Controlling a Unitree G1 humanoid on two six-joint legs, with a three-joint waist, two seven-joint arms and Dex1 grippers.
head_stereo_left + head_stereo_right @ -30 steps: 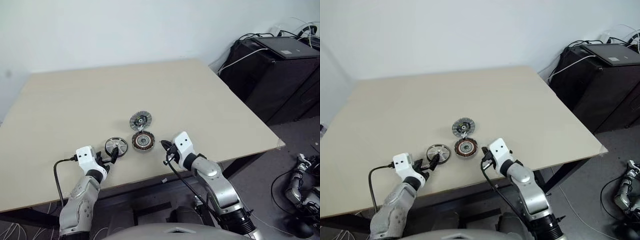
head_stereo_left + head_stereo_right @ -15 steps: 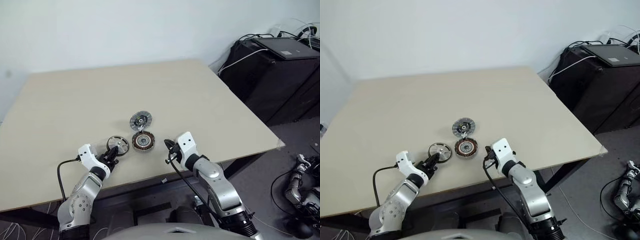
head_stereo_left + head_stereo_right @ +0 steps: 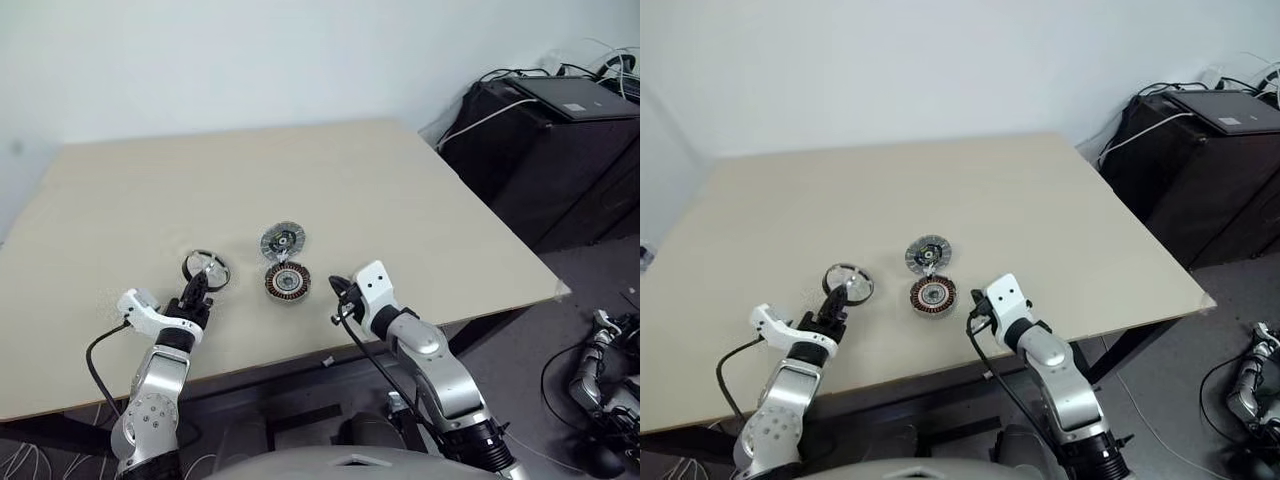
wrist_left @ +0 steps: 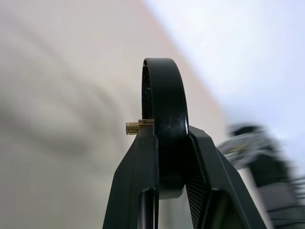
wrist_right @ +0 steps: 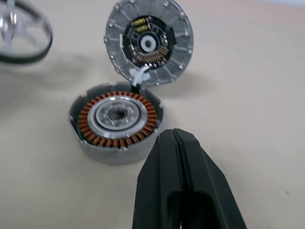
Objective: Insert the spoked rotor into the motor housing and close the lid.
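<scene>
Two end effectors over beige surface [image 3: 420,200]: left end effector [image 3: 197,290] clamped on spoked rotor [image 3: 205,268], raised off surface left of motor housing [image 3: 287,282]; lid [image 3: 282,240] touching housing's far edge; right end effector [image 5: 178,143] pressed together, empty, beside housing.

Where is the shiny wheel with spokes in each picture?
Left eye view: the spoked rotor is left of the motor housing, pinched in the left gripper.
Right eye view: left of the housing, same grip.
Left wrist view: seen edge-on between that gripper's fingers.
Right wrist view: at the picture's upper left corner, partly cut off.
Shared landmark: the motor housing, with the lid just beyond it.
</scene>
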